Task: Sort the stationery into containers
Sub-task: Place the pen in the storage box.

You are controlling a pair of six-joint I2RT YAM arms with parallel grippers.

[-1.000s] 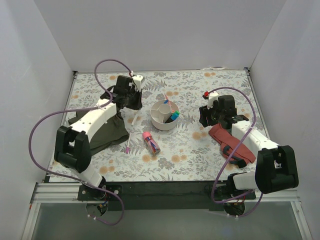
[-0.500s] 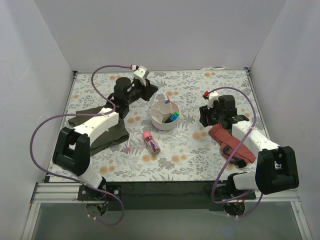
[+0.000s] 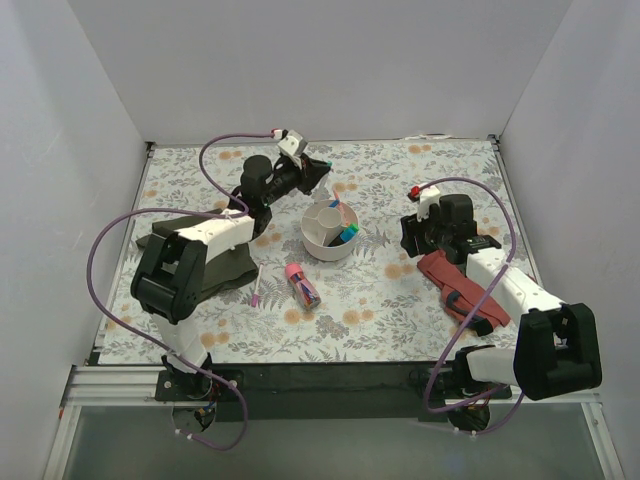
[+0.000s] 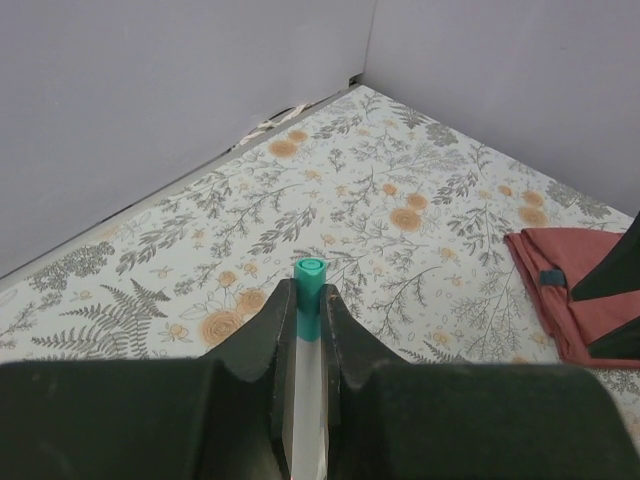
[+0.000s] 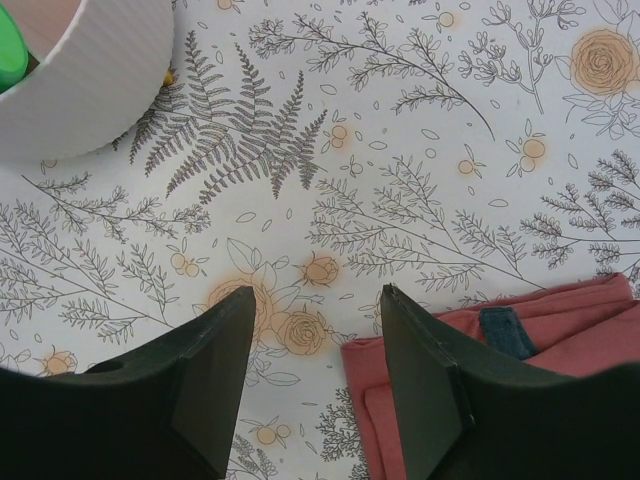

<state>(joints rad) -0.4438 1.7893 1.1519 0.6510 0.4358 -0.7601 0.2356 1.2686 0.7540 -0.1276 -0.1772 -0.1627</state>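
My left gripper [image 3: 318, 168] is shut on a thin white pen with a teal cap [image 4: 309, 285], held above the table behind the off-white divided bowl [image 3: 322, 244]. The bowl holds several pens and highlighters with green and blue ends. A stubby pink tube [image 3: 302, 284] and a pink-capped white pen [image 3: 257, 288] lie on the floral table in front of the bowl. My right gripper [image 5: 315, 345] is open and empty, low over the table right of the bowl [image 5: 85, 90], next to the red cloth [image 5: 520, 390].
A dark olive cloth [image 3: 215, 265] lies at the left under my left arm. The red cloth [image 3: 470, 290] lies at the right under my right arm. Grey walls close the table on three sides.
My left gripper has lifted with the teal-capped pen and swung right, from above the table left of the bowl to above the bowl's far side. The right arm has barely moved.
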